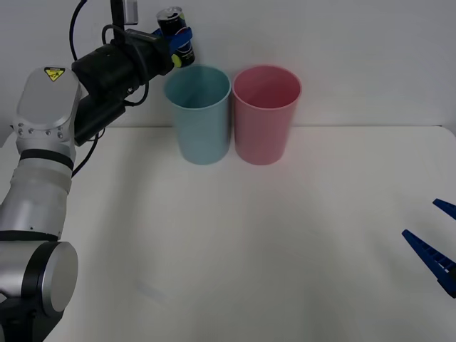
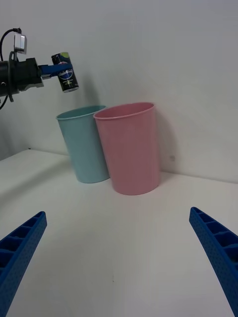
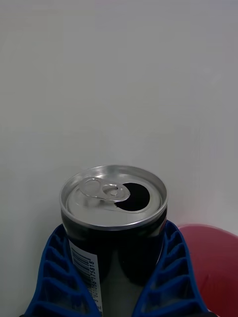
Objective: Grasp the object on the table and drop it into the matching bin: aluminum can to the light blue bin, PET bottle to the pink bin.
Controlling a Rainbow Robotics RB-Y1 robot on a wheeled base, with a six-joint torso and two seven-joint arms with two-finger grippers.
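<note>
Your left hand point(image 1: 179, 41) is clamped on the aluminum can point(image 1: 173, 32), blue fingers point(image 3: 171, 267) pinching its lower body from both sides so the silver top and pull tab stay free above them. The can is up in the air, roughly upright with a slight tilt, raised above the rim of the light blue bin point(image 1: 197, 114). From the front it sits over the bin's far-left edge rather than the middle of the mouth, but I'd judge you're lined up well enough for the drop. Held that high, it clears the rim, which is probably why it's carried at this level.

The pink bin point(image 1: 266, 114) stands just beside the light blue one on its right, both at the far edge of the bench point(image 1: 235, 256) against the wall. With the two so close, a sloppy release could bounce the can off the shared side, so keep the hand over the blue mouth while letting go. In the left wrist view a slice of pink rim shows low beside the can, so mind which opening you're over.

Your right hand point(image 1: 436, 249) is parked low at the right edge of the bench, fingers spread apart and holding nothing. It's well apart from both bins, out of the way of the drop.

Task looks nearly done: grasp made, lift made, release not yet.
</note>
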